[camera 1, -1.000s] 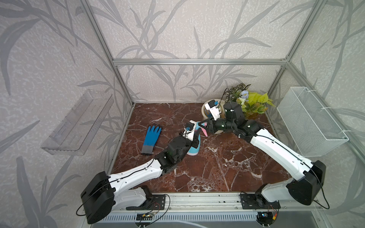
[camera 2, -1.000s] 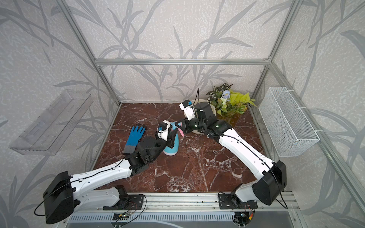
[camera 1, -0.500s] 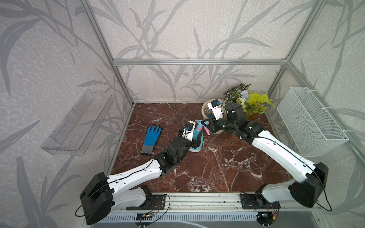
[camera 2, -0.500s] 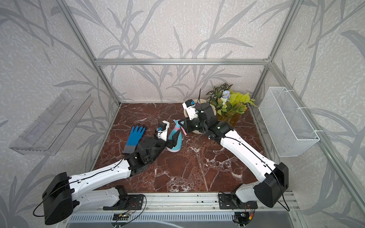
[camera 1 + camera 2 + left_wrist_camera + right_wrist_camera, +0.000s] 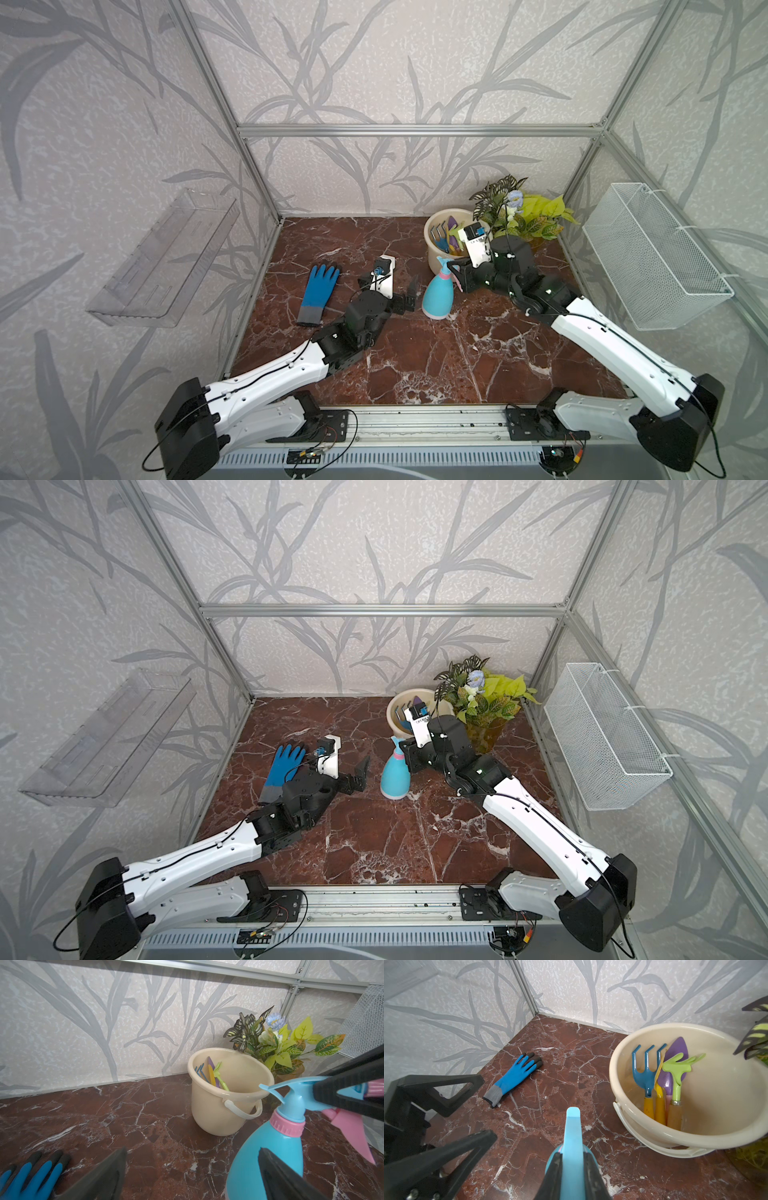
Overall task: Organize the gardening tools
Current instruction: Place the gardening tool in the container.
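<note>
The gardening tools stand in a cream bucket point(image 5: 618, 1057) at the back: a blue fork point(image 5: 646, 1072), purple trowel point(image 5: 675, 1051), yellow shovel point(image 5: 659, 1093) and green rake point(image 5: 677, 1068). The bucket point(image 5: 432, 224) shows in both top views. In front of it a blue spray bottle point(image 5: 437, 295) with a pink collar hangs upright above the marble. My right gripper point(image 5: 572, 1154) is shut on its head. My left gripper point(image 5: 192, 1151) is wide open with bare floor between its fingers, and the bottle point(image 5: 270, 1142) is just beyond one finger.
A blue glove point(image 5: 318, 291) lies flat on the floor to the left of my left wrist. A potted leafy plant point(image 5: 528, 216) stands right of the bucket. A white wire basket point(image 5: 652, 257) hangs on the right wall, a clear shelf point(image 5: 162, 257) on the left wall.
My left gripper has opened wide and let go of the spray bottle. The bottle went from tilted to upright and shifted toward the bucket, with the right gripper still shut on its head.
</note>
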Controlling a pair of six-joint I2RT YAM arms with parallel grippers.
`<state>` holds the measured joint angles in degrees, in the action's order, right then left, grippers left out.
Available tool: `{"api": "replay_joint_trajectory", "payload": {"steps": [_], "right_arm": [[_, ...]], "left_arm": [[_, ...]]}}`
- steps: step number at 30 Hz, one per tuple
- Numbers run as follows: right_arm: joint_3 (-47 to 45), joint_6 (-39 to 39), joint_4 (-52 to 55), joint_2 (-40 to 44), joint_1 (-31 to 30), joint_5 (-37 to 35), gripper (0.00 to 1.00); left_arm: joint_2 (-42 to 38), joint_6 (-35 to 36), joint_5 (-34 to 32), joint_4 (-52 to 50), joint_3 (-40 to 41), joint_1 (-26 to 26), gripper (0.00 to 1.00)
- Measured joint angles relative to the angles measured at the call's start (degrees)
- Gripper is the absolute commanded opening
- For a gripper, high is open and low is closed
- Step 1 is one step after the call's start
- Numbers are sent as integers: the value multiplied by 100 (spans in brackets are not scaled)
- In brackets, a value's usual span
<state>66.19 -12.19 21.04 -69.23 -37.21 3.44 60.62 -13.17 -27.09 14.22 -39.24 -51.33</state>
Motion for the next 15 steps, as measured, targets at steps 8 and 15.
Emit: {"api": "replay_joint_trajectory", "payload": {"steps": [8,15], "right_arm": [[-26,334,-398,-621,-310,-166,0],[249,662,-922,-1447,-407,-219,0]], "left_arm": [[-68,-870,-540,-892,-4,59,100],[-723,-1609,-643,-1519,85,413,100]]}}
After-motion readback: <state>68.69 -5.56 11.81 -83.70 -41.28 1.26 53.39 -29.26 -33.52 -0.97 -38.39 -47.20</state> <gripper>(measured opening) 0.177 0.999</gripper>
